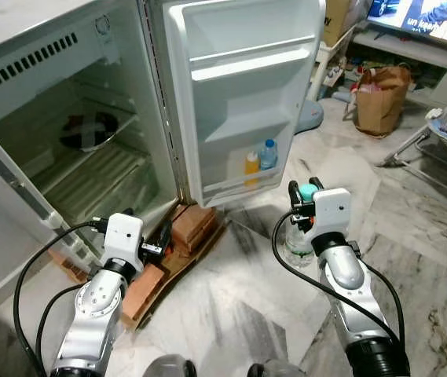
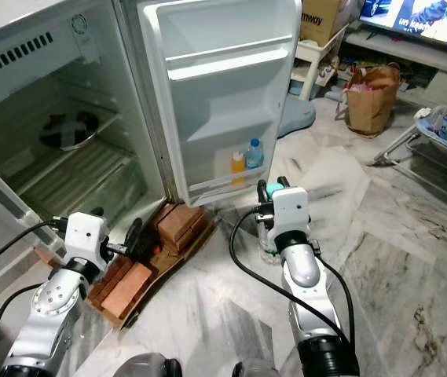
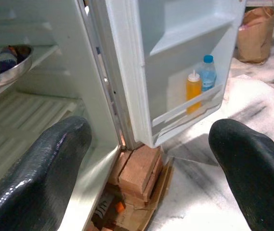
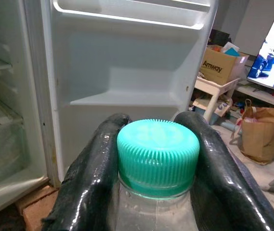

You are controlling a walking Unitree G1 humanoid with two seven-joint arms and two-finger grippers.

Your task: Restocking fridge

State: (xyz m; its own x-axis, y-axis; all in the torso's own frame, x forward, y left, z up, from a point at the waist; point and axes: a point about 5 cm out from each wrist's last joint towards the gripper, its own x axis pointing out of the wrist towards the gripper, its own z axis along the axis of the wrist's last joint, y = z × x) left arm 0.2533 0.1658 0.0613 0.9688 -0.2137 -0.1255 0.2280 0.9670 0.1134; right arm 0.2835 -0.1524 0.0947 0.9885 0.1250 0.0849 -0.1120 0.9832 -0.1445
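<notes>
Two black fingers [image 4: 93, 183] of the right tool [image 1: 308, 196] pinch the teal cap [image 4: 157, 156] of a clear bottle [image 1: 296, 243] held above the floor, at five o'clock from the open fridge door [image 1: 239, 94]. The left tool [image 3: 151, 173] is spread wide near the bricks [image 1: 192, 226].

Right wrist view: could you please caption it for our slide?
Right gripper clamps a clear bottle below its teal cap, facing the open fridge door.
</notes>
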